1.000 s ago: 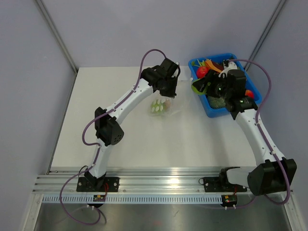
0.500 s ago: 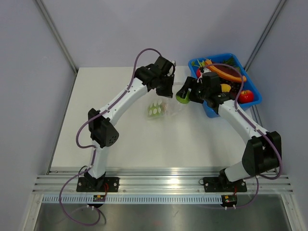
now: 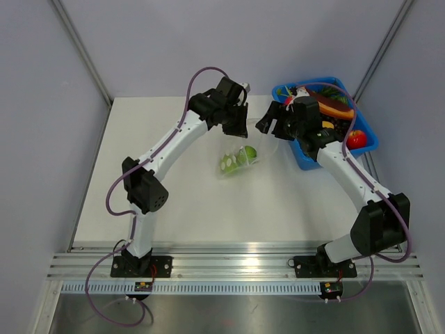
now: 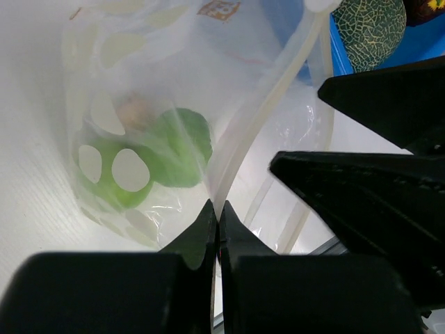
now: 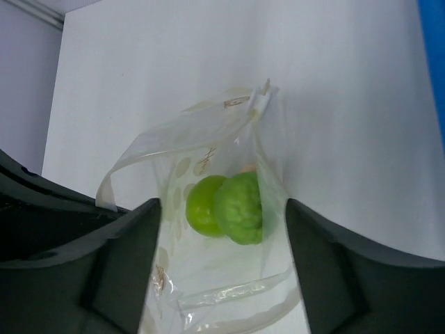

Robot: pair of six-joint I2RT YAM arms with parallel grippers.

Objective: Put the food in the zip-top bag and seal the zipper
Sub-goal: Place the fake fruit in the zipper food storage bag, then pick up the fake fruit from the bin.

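Observation:
The clear zip-top bag (image 3: 236, 158) hangs open below my left gripper (image 3: 238, 126), which is shut on its zipper strip (image 4: 245, 136). Two green toy fruits (image 5: 226, 207) lie inside the bag, also seen in the left wrist view (image 4: 156, 156). My right gripper (image 3: 270, 124) is open and empty, just above the bag's mouth, its fingers (image 5: 118, 264) spread either side of it. The bag's mouth (image 5: 236, 303) gapes toward the right wrist camera.
A blue tray (image 3: 306, 158) at the back right holds more toy food, among them a red fruit (image 3: 357, 139) and a netted green melon (image 4: 370, 29). The table's right edge runs close behind the tray.
My right gripper carried a green fruit from the tray to over the bag and let it go; the fruit now lies in the bag. The left gripper shifted slightly, still holding the bag.

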